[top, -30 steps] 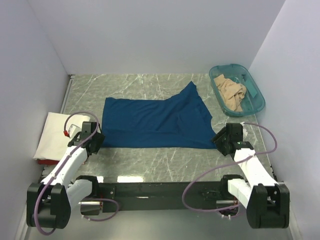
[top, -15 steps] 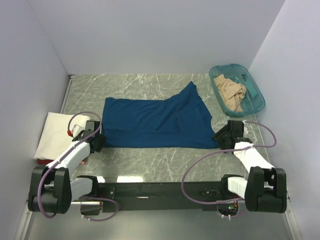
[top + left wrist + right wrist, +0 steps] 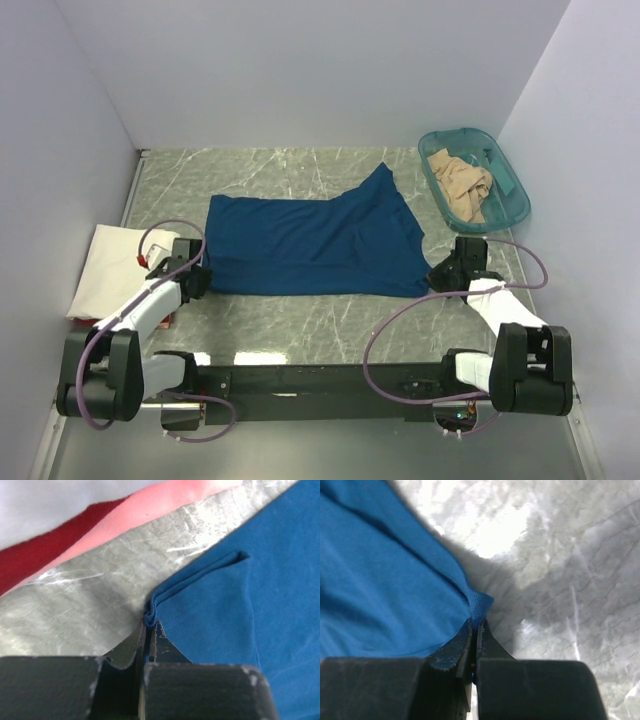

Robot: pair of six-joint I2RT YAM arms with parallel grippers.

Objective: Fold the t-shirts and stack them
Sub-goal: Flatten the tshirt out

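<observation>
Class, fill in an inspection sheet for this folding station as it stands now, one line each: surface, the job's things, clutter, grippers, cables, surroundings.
Surface: grey marbled tabletop, bare along the near strip.
Job's things: blue t-shirt spread flat mid-table; cream-white shirt folded at the left edge; tan shirt crumpled inside the teal tub at far right.
Clutter: red cloth showing from under the cream-white shirt.
Grippers: left gripper shut on the blue t-shirt's near-left corner; right gripper shut on its near-right corner.
Cables: purple cables loop off both arms; none crosses the blue t-shirt.
Surroundings: plain pale walls on three sides; nothing else seen.
</observation>
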